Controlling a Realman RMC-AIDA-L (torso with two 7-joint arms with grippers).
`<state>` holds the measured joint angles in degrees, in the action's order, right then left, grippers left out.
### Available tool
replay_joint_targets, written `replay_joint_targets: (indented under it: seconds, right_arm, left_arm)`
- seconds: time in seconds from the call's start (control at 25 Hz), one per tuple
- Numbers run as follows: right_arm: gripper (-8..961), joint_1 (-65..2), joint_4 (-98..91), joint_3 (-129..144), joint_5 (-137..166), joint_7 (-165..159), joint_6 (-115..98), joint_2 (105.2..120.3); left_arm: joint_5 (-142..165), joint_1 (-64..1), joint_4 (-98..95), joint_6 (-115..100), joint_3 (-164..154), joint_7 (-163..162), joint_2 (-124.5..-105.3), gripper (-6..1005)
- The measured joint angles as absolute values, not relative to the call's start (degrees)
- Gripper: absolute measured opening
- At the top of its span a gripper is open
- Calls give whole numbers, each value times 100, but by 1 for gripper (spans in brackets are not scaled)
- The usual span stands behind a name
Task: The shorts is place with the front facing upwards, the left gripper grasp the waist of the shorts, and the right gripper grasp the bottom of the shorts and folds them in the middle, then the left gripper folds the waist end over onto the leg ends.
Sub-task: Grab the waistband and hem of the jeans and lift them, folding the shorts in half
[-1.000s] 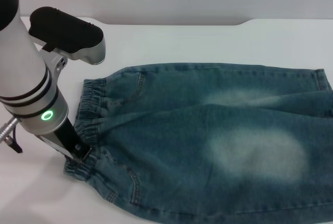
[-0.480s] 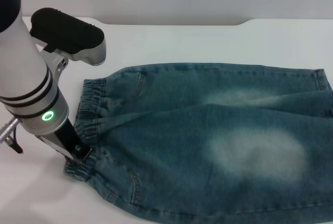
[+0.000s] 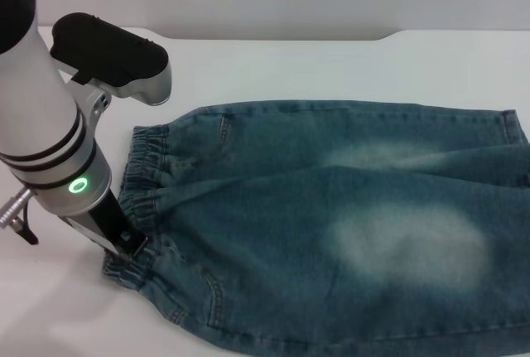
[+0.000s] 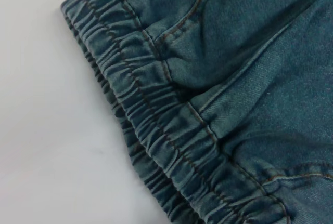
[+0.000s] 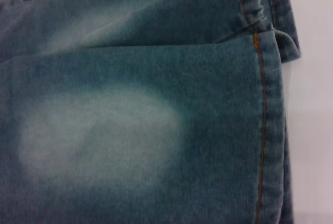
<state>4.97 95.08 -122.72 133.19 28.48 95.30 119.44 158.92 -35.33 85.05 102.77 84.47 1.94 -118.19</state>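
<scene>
Blue denim shorts (image 3: 331,224) lie flat on the white table (image 3: 290,67), with the elastic waist (image 3: 145,183) to the left and the leg ends running off to the right. My left gripper (image 3: 126,243) is down at the near corner of the waist, touching the fabric. The left wrist view looks closely at the gathered waist (image 4: 156,130) and a pocket seam (image 4: 182,21). The legs and their stitched hems (image 5: 263,104) fill the right wrist view, one leg overlapping the other. The right gripper is out of sight in every view.
My left arm's white and black housing (image 3: 108,55) hangs over the table's left side, above the waist end. Bare white tabletop (image 4: 47,130) lies beside the waist and beyond the hems (image 5: 312,104). The table's far edge (image 3: 273,38) runs along the back.
The left arm has edged very slightly to the right. The shorts lie as before.
</scene>
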Motion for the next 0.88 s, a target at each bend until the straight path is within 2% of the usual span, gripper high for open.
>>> replay_joint_targets:
  seconds: [0.88]
  right_arm:
    - [656,308,9009,-12227,13262,2839,9515,11903]
  left_arm:
    - [15872,-3534,8485,10254,8446,243,-11817,43]
